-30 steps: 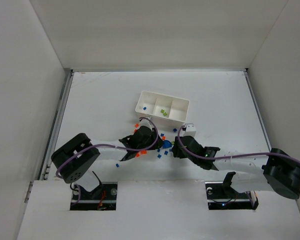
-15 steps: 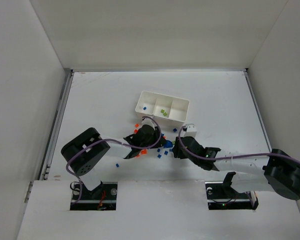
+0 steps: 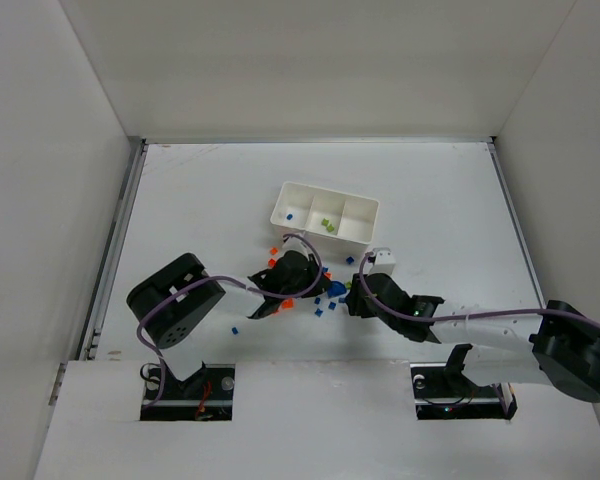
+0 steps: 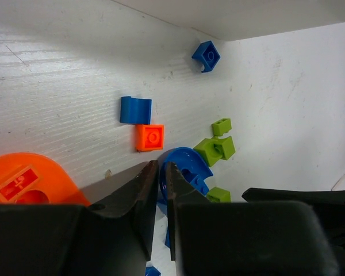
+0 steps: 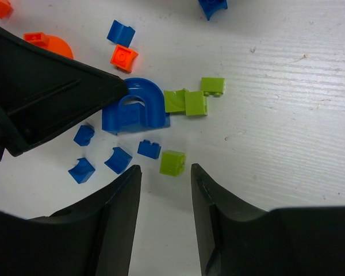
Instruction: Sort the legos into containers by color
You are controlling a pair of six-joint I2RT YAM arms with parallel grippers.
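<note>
Small orange, blue and lime legos lie scattered between my two grippers, in front of the white three-compartment tray (image 3: 318,233). My left gripper (image 4: 159,165) is nearly shut, with the rim of the larger blue arch piece (image 4: 187,164) between its tips. The larger orange piece (image 4: 23,178) lies to its left. My right gripper (image 5: 164,168) is open, low over the table, with a lime brick (image 5: 172,163) just ahead of its tips. The blue arch (image 5: 135,109) and a lime cluster (image 5: 187,102) lie beyond it. The tray holds a blue brick on the left and lime bricks in the middle.
Small blue bricks (image 5: 118,159) lie left of the right fingers. An orange brick (image 4: 150,138) and a blue one (image 4: 135,110) lie ahead of the left gripper. The two grippers are close together (image 3: 340,288). White walls enclose the table.
My left arm has shifted right and its gripper has come up to the blue arch piece. My right arm has barely moved.
</note>
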